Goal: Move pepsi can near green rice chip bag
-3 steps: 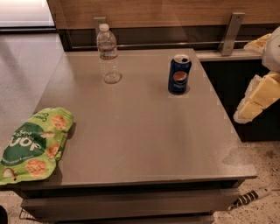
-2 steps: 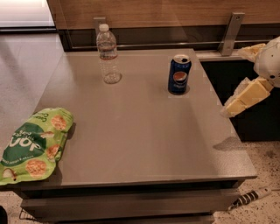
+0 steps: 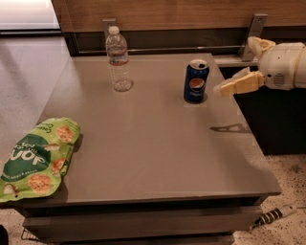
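Grey square tabletop (image 3: 143, 143) fills most of the frame, with a wood-panel wall (image 3: 167, 12) behind it. At the right edge the gripper (image 3: 235, 67) hovers with jaws spread and nothing between them. Its arm is cut off by the frame. The pepsi can (image 3: 196, 81) stands upright just left of it, apart. The water bottle (image 3: 118, 60) stands further left. The green rice chip bag (image 3: 36, 160) lies at lower left, overhanging the table edge.
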{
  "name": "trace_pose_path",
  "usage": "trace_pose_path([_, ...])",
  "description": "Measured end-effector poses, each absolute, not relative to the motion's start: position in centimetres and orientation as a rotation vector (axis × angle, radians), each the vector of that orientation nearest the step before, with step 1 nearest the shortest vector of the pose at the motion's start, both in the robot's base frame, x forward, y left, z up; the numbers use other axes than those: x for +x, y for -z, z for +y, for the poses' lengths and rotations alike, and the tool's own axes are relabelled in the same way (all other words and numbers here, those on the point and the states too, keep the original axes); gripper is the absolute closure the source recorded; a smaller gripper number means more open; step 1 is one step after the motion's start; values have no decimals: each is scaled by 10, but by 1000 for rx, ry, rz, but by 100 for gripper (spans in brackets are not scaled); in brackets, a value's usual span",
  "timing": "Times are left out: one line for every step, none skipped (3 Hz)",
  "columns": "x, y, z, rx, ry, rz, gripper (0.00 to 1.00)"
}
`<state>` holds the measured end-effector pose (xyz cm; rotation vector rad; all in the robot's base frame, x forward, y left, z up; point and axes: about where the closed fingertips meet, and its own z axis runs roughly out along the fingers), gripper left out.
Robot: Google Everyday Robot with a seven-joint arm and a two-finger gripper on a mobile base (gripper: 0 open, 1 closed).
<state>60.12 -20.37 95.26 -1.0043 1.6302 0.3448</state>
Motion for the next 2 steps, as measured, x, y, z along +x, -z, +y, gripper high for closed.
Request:
trace_pose_path([629, -957, -191, -912, -419, 1557, 0])
trace_pose_path([629, -957, -191, -912, -419, 1557, 0])
